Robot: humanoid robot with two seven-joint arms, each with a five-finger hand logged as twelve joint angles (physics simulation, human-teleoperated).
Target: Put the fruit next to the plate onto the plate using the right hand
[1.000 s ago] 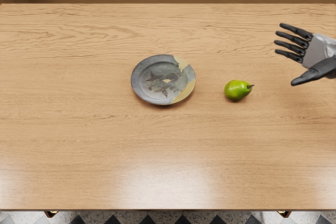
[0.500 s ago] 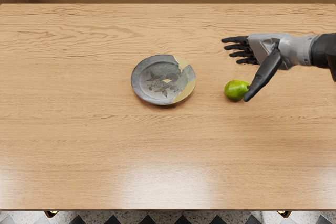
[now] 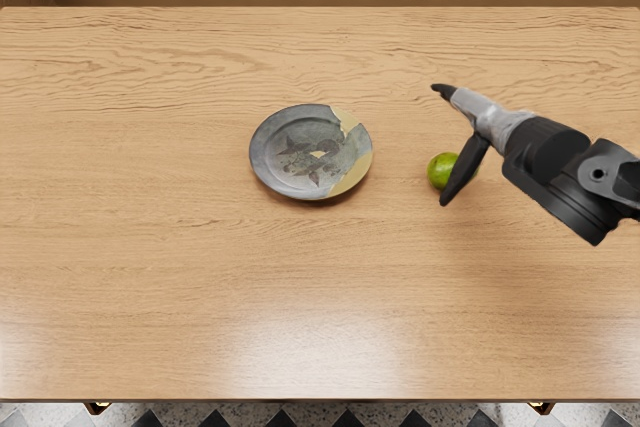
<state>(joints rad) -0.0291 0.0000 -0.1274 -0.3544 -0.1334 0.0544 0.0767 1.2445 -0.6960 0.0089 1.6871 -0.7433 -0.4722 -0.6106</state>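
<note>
Because the job belongs to the right hand alone, we see no left arm over the left stretch of the table [image 3: 140, 247]. Further along sits the plate [image 3: 258, 159], flat on the wood near the middle. It is grey with a dark pattern and a yellowish patch along its right rim. Nothing lies on it, so we judge the transfer not yet done.

To its right, apart from the rim, the pear [image 3: 438, 171] rests on the table, and that is where the fruit must be picked up. Over it hangs the right hand [image 3: 478, 125], turned edge-on to us. The fingers [image 3: 452, 97] reach straight out on the far side of the fruit, while the thumb [image 3: 458, 175] drops down in front of it. Fingers and thumb are spread wide apart and closed on nothing. We take that spread as a way of bracketing the pear before a grasp.

The thumb covers the pear's right side, so we cannot tell whether it touches the skin. Seen edge-on, the fingers merge into one line and we cannot make them out singly. The dark forearm [image 3: 565, 177] runs off the right edge, its upper part cut off.
</note>
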